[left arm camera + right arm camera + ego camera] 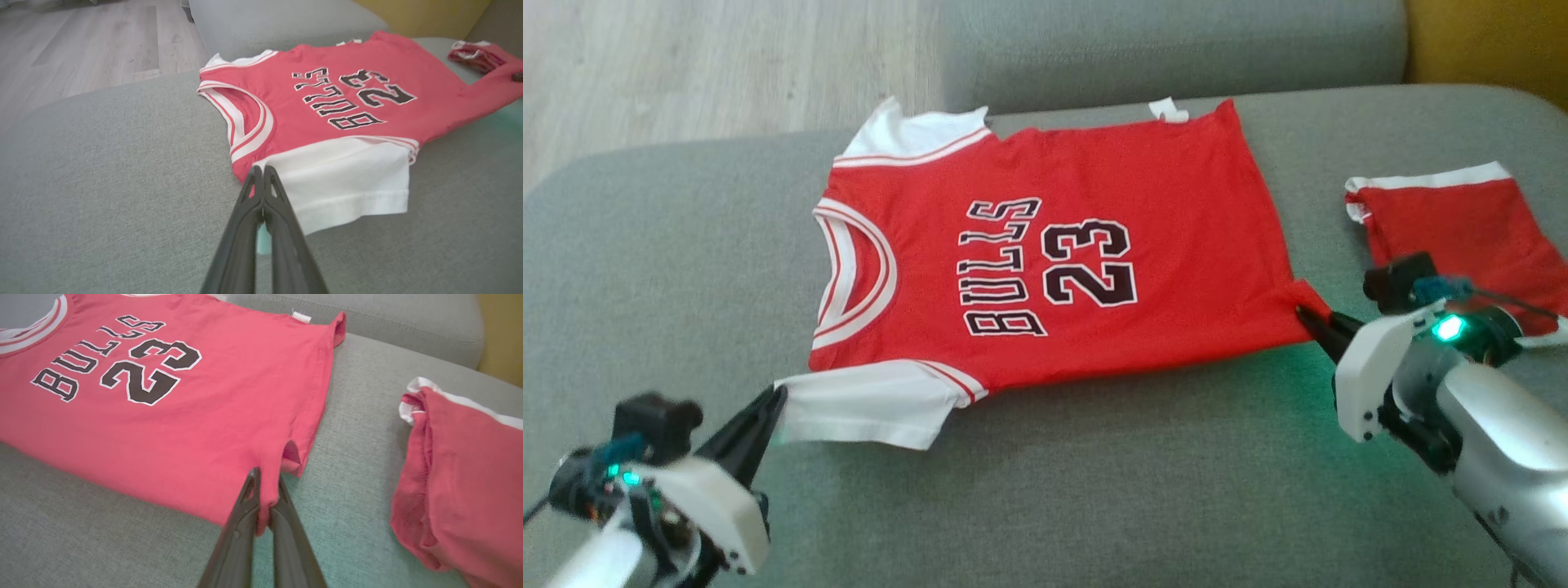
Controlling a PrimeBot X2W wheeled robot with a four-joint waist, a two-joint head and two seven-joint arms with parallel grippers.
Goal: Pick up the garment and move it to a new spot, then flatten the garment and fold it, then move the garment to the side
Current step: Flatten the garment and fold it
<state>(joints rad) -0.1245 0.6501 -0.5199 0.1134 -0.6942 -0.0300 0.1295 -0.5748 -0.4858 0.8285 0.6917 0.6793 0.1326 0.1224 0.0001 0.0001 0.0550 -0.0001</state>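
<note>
The red Bulls jersey (pixel 1045 269) lies spread flat, print up, on the grey sofa cushion (pixel 1094 490). The left jaws are clenched on its white sleeve (pixel 343 183), and the right jaws grip its bottom hem corner (pixel 267 490). Red shorts (pixel 1462 229) lie nearby, apart.

A folded red-and-white cloth (pixel 1462 233) lies on the grey sofa (pixel 1094 498), wooden floor (pixel 686 65) beyond.
</note>
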